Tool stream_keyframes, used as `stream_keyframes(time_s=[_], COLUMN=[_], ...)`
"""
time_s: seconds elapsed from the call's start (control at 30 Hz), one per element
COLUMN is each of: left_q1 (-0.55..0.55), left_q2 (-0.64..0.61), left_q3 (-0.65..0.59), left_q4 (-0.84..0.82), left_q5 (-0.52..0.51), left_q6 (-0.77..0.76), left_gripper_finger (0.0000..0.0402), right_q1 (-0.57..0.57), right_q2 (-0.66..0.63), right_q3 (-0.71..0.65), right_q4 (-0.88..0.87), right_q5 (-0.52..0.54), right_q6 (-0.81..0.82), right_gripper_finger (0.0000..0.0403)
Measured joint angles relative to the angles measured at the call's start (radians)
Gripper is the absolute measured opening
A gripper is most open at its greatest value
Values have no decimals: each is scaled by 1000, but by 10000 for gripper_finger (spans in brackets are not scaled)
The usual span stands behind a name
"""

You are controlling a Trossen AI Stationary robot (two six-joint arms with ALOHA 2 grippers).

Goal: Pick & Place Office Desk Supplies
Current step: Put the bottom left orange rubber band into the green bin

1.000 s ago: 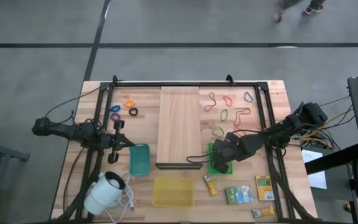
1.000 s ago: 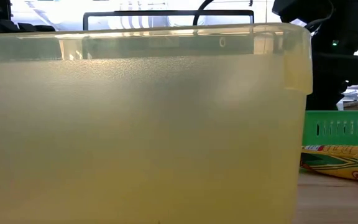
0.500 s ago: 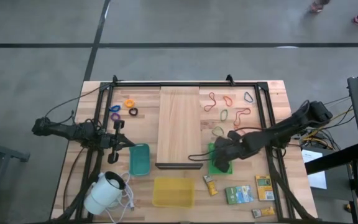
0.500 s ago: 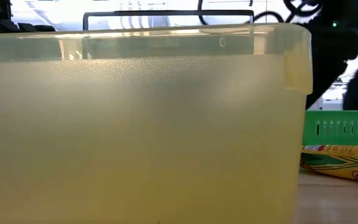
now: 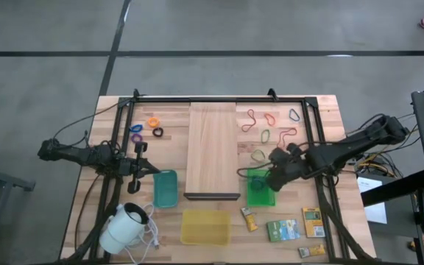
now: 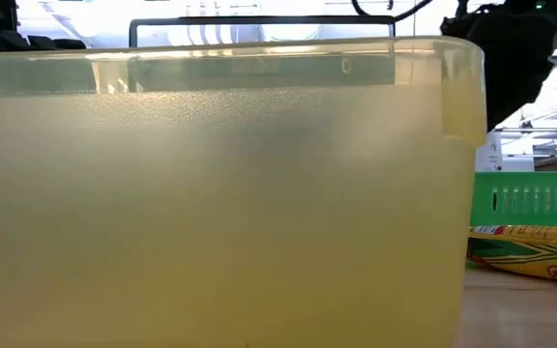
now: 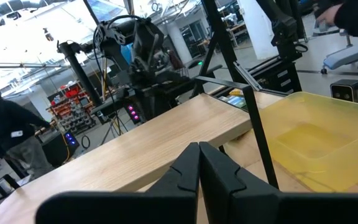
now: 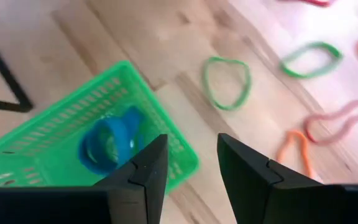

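Note:
My right gripper (image 8: pixel 191 171) hangs open and empty above the far edge of the green basket (image 5: pixel 259 190), where a blue ring (image 8: pixel 107 144) lies on the basket floor. Rubber bands lie flat on the table beyond it: a green one (image 8: pixel 227 81) nearest, another green (image 8: pixel 309 59), a red (image 5: pixel 285 134), an orange (image 5: pixel 269 118) and a blue (image 5: pixel 294 115). Orange (image 5: pixel 152 121), purple (image 5: pixel 135 129) and black (image 5: pixel 157 132) rings lie at the far left. My left gripper (image 5: pixel 150 168) waits shut and level by the teal tray (image 5: pixel 165 188).
A long wooden board (image 5: pixel 212 151) lies down the middle. A yellow tray (image 5: pixel 205 226) sits at the near edge and fills the low view. Packets (image 5: pixel 283 230) lie near right, and a white corded device (image 5: pixel 124 227) near left. A black frame (image 5: pixel 219 99) rings the work area.
My right gripper has risen from down over the green basket and drawn back toward the table's far right, so the basket and the blue ring inside it now show. My left arm has kept still.

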State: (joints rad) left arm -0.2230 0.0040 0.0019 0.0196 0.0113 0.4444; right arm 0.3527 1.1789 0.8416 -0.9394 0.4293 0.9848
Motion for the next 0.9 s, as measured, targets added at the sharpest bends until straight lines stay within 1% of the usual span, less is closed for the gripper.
stream_keyframes(time_s=[0.2,0.33,0.43,0.53,0.9], left_q1=[0,0,0,0,0], left_q2=[0,0,0,0,0], left_q3=[0,0,0,0,0], left_q4=[0,0,0,0,0], left_q5=[0,0,0,0,0], left_q6=[0,0,0,0,0], left_gripper_finger=[12,12,12,12,12], right_q1=[-9,-36,-79,-132,-368], right_q2=[-57,-79,-93,-112,-194], right_q3=[-16,-51,-92,-138,-300], right_q4=[-106,-141,-138,-100,81], right_q5=[18,18,13,-25,-176], right_q6=[85,87,85,74,-137], right_gripper_finger=[129,134,133,129,128])
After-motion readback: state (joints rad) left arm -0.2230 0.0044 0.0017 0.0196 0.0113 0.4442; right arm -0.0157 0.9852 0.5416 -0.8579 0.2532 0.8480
